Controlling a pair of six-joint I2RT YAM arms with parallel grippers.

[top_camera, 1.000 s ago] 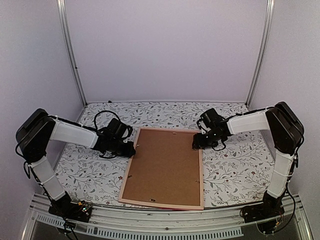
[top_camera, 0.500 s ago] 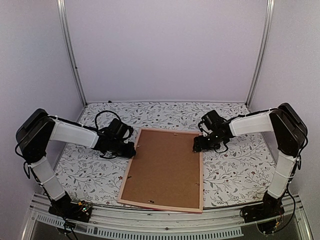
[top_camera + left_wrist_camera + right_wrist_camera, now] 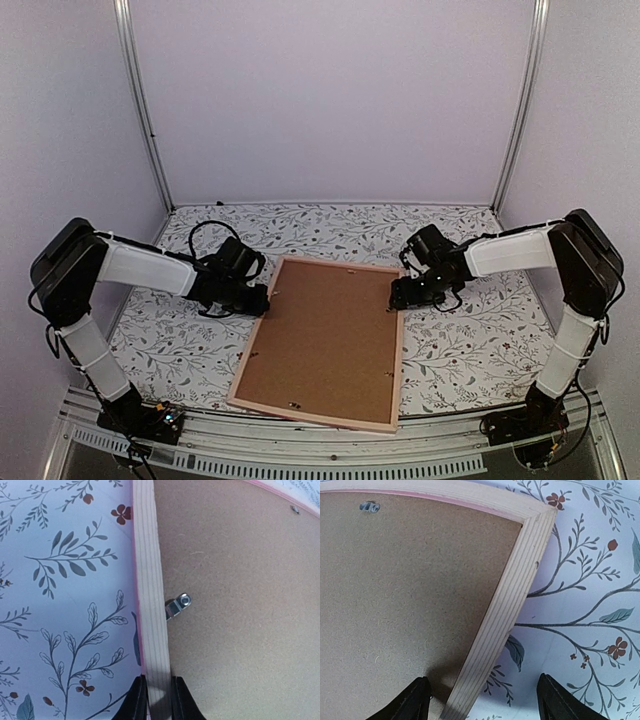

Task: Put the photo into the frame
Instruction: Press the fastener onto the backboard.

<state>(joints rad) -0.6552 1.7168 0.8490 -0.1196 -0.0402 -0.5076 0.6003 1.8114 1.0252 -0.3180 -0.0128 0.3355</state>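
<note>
Jaws of my left gripper (image 3: 158,702) are pinched onto the left rail of the frame (image 3: 149,580), one finger on the outer side against the tablecloth (image 3: 65,580) and one on the inner side against the backing board (image 3: 240,605). In the left wrist view I see pale wood grain running away from the fingers, with a small metal tab (image 3: 178,604) just ahead of them, fixed at the inner edge of the rail and reaching onto the board. From the top view that gripper (image 3: 262,298) meets the rail toward its far end.

In the middle, the frame (image 3: 311,416) lies back-side up on the floral cloth (image 3: 470,340), the brown board (image 3: 325,340) filling it inside thin pink rails. It sits skewed, its near end swung toward the left arm and close to the table's near edge. I cannot tell whether any part of it is lifted off the cloth.

On the right, my right gripper (image 3: 398,296) is at the right rail, near the far right corner. Its wrist view shows the fingers spread wide (image 3: 485,705): one over the board, the other over the cloth, the rail running between them with space on both sides. Another tab (image 3: 370,506) sits by the far rail.
</note>
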